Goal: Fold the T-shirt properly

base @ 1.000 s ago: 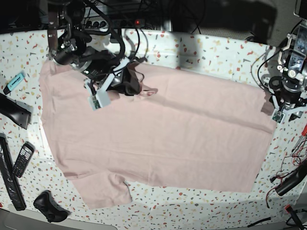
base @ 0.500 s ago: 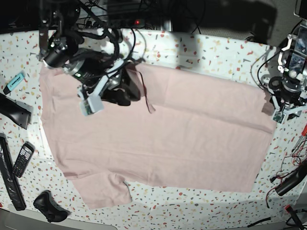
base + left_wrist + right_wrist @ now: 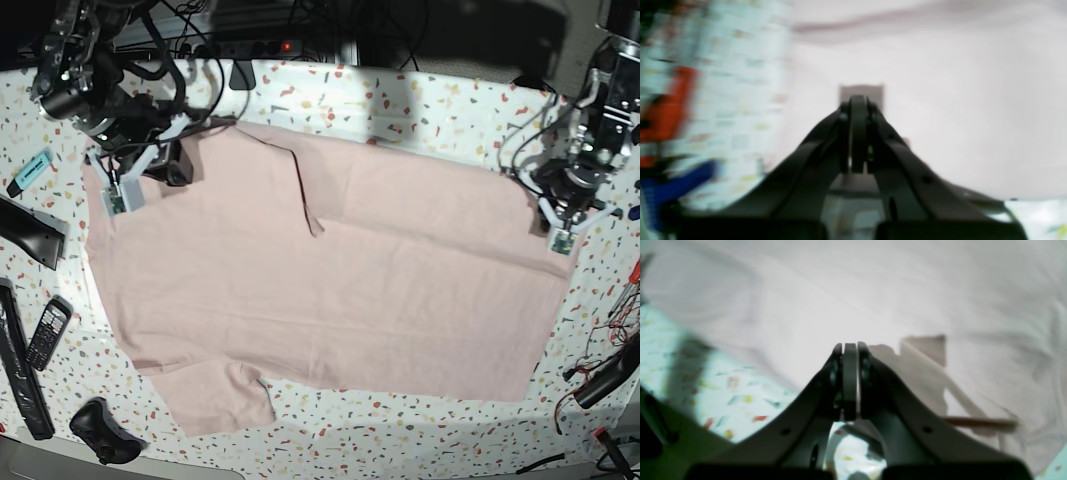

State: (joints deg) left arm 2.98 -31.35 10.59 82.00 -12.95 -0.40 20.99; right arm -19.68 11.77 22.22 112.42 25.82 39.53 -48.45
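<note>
T-shirt [image 3: 330,290] flat on table [image 3: 420,105], plain side up. Left claw [image 3: 858,103] pressed together, empty, over hem. Right claw [image 3: 850,350] pressed together, empty, over sleeve edge.

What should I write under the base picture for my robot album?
Two robot arms, right gripper and left gripper, shut at opposite ends of a pink T-shirt on a speckled table.

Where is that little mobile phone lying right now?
In the base view the mobile phone lies near the table's left edge, just left of the pink T-shirt, beside a long black bar.
</note>
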